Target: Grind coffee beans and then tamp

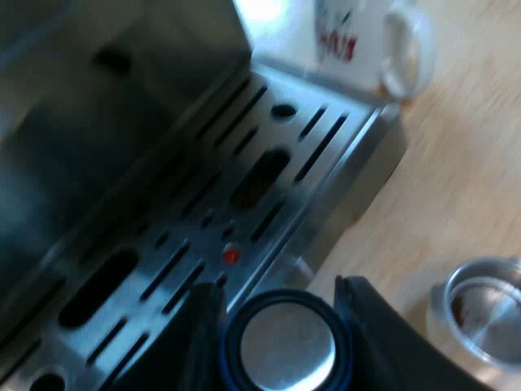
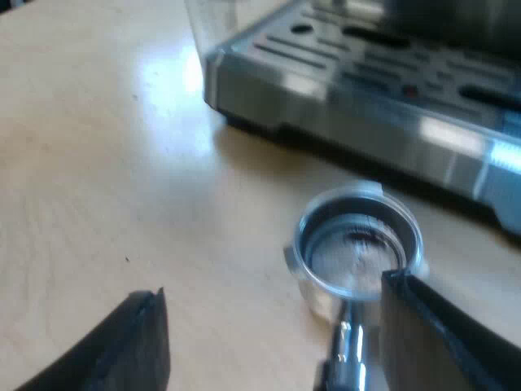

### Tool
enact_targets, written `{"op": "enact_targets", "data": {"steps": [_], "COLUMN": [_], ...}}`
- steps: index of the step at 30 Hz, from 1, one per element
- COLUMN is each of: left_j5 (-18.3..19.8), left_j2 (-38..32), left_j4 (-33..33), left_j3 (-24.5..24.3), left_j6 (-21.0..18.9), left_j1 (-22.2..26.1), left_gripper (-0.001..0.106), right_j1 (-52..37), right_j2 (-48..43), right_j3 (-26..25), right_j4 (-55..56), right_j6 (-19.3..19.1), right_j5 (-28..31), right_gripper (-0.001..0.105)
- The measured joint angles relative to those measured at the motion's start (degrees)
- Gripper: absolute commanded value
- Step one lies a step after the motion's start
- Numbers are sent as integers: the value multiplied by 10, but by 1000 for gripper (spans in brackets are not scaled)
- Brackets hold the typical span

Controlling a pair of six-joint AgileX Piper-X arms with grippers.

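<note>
Your left gripper (image 1: 277, 292): fingers closed onto the blue-rimmed tamper (image 1: 285, 346), its metal face showing, held over the near edge of the espresso machine's (image 1: 98, 122) slotted drip tray (image 1: 244, 187); a white mug (image 1: 366, 41) stands on the wooden table (image 1: 464, 163) by the tray's far end. Your right gripper (image 2: 273, 285): fingers spread wide, holding nothing, with the metal holder (image 2: 358, 244) resting on the table near the tray and its shiny neck between the fingers, close by one. Holder's basket: open side up, a few dark grounds inside.
</note>
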Motion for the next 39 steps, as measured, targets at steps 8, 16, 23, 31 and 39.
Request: {"op": "enact_targets", "data": {"steps": [8,16,23,31,39], "left_j5": [-9,-12,-1,35,38], "left_j2": [0,0,0,0,34], "left_j4": [35,-2,-68,-151,-182], "left_j3": [9,77,124,165,182], "left_j6": [0,-17,-31,-31,-31], "left_j1": [4,6,68,94,94], "left_gripper": [15,15,15,15,15], "right_j1": [0,0,-20,-88,-112], "right_j2": [0,0,6,68,134], "right_j3": [0,0,0,0,0], "right_j4": [-31,-34,-39,-98,-171], "right_j6": [-23,-26,-26,-27,-27], "right_j5": [0,0,-2,-61,-94], "right_gripper": [58,58,58,58,58]}}
